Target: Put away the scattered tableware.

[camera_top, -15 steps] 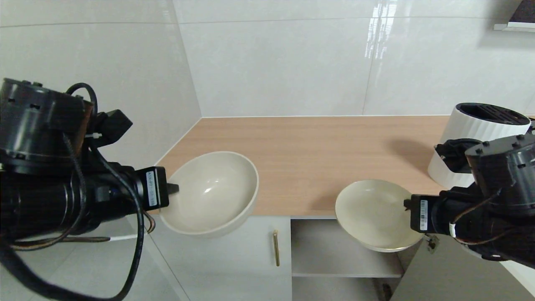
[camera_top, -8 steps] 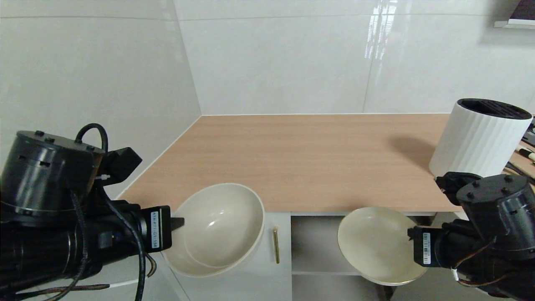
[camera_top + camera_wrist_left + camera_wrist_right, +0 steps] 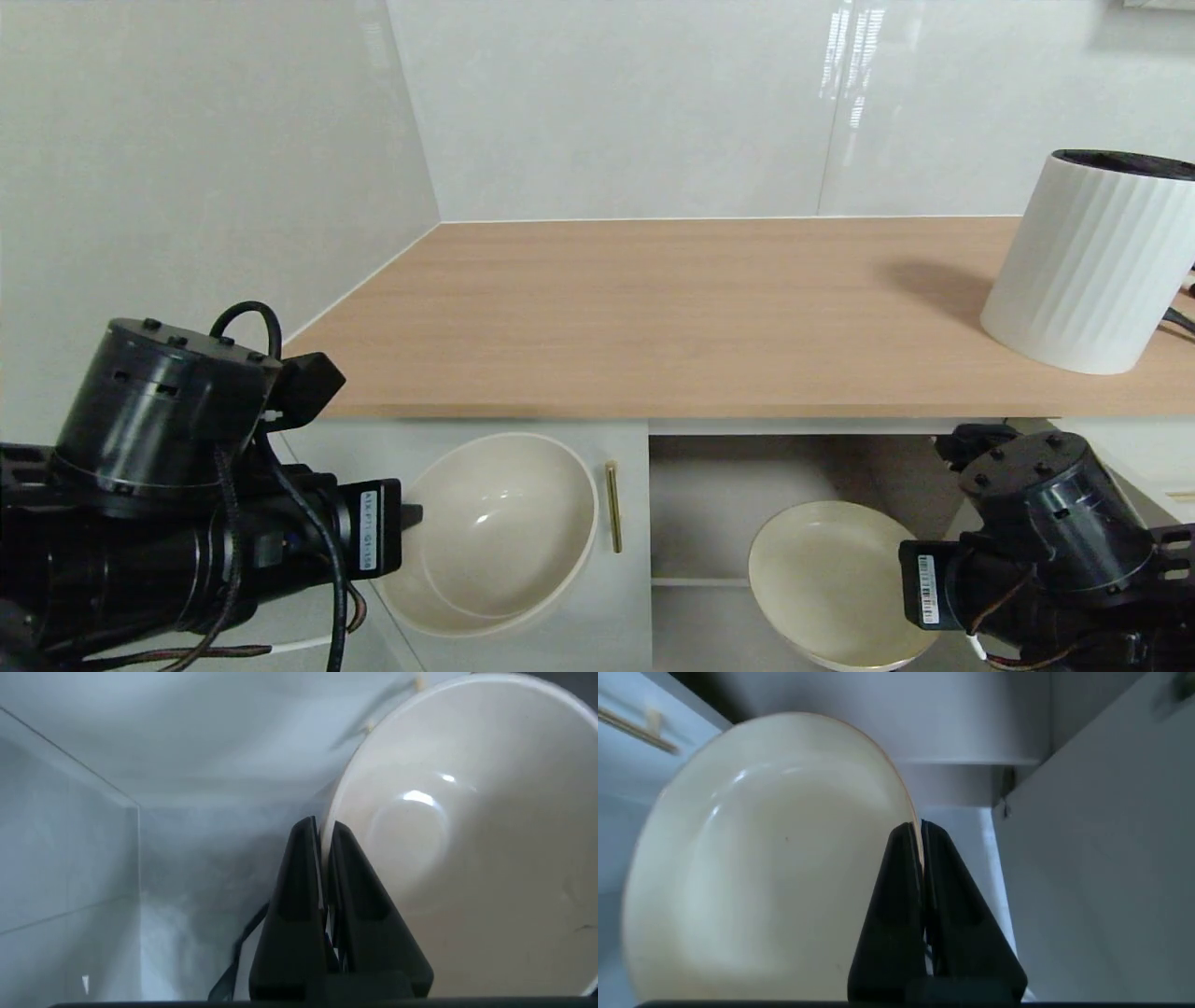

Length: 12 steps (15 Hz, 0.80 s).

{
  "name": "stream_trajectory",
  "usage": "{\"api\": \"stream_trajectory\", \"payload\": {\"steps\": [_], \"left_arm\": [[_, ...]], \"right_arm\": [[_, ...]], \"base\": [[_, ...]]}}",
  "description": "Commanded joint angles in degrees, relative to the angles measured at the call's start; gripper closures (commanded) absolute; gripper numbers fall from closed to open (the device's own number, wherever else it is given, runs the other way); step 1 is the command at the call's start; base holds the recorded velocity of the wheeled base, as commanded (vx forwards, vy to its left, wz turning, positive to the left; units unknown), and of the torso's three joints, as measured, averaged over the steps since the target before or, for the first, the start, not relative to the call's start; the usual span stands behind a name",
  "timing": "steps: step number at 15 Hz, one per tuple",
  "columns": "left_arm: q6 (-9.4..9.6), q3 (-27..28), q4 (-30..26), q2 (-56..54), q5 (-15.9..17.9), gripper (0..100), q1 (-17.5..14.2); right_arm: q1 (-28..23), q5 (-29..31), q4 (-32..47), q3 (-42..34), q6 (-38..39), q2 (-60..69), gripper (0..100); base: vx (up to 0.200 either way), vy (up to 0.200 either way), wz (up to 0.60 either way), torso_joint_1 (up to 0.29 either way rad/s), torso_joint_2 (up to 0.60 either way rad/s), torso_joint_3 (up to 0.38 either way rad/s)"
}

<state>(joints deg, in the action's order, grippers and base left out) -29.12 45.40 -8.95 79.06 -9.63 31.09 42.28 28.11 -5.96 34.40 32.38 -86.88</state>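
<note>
left gripper [image 3: 322, 829] sits mid-frame. Its two black fingers [image 3: 301, 887] are nearly together, pinched on the rim of the bowl [image 3: 458, 868]. The rim runs into the thin slot between them, one finger on the inside of the bowl, the other outside. The bowl is cream and glossy, open side facing the camera, cut off at the frame edge. There is a small bright glare spot [image 3: 418, 796] on its inner wall. Behind is a blurred pale grey panel [image 3: 215, 756], with a straight seam [image 3: 140, 887] on the side away from the bowl. A dark cable [image 3: 241, 945] loops out just beside the finger base.
</note>
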Motion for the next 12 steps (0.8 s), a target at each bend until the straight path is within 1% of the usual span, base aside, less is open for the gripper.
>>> {"api": "stream_trajectory", "payload": {"steps": [1, 8, 11, 12], "left_arm": [[-0.06, -0.05, 0.33, 0.84, -0.04, 100, 0.03], [-0.06, -0.13, 0.95, 1.45, -0.13, 100, 0.12], [-0.06, -0.13, 0.95, 1.54, -0.13, 100, 0.12], [-0.06, -0.13, 0.95, 1.54, -0.13, 100, 0.12]], "right_arm": [[0.09, 0.01, 0.07, -0.04, 0.23, -1.71, 100], [0.09, -0.16, -0.02, 0.23, 1.46, -3.56, 100], [0.09, -0.25, -0.02, 0.23, 1.64, -3.82, 100], [0.09, -0.16, -0.19, 0.23, 1.64, -3.91, 100]], "base": [[0.000, 0.000, 0.00, -0.149, 0.48, 0.325], [0.000, 0.000, 0.00, -0.112, 0.46, 0.343], [0.000, 0.000, 0.00, -0.043, 0.41, 0.362], [0.000, 0.000, 0.00, -0.012, 0.21, 0.183]]}}
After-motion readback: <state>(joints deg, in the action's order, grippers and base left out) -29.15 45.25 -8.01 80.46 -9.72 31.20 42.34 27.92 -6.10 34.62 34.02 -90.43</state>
